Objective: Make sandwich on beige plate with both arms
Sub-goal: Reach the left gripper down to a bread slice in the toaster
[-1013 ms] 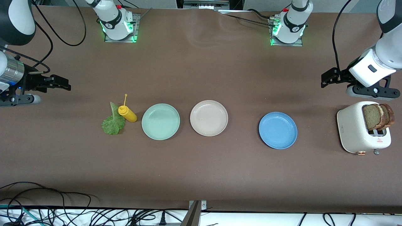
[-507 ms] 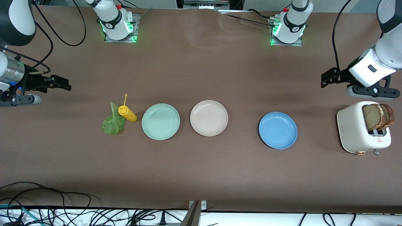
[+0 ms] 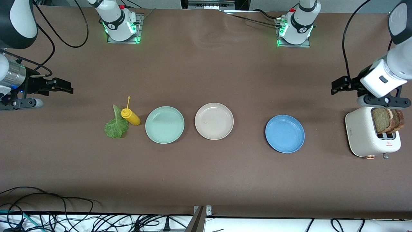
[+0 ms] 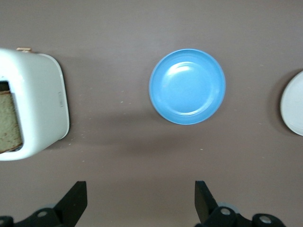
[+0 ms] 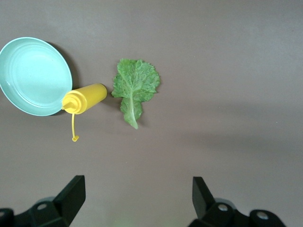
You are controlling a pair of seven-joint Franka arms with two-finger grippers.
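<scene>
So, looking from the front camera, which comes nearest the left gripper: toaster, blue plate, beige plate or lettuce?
From the left gripper, open over the table:
1. Toaster, at the left arm's end.
2. Blue plate.
3. Beige plate, mid-table.
4. Lettuce, toward the right arm's end.

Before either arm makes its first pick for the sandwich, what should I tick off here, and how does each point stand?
1. Round pale beige plate bare and ready: ok.
2. Brown bread slices standing up out of the white toaster, reachable from above: ok.
3. Left gripper open, over the table beside the toaster: ok.
4. Ruffled green lettuce leaf lying flat; the yellow squeeze bottle lies right beside it, touching or not: cannot tell.
5. Right gripper open, over bare table at the right arm's end: ok.
6. Mint green plate and blue plate hold nothing: ok.
</scene>
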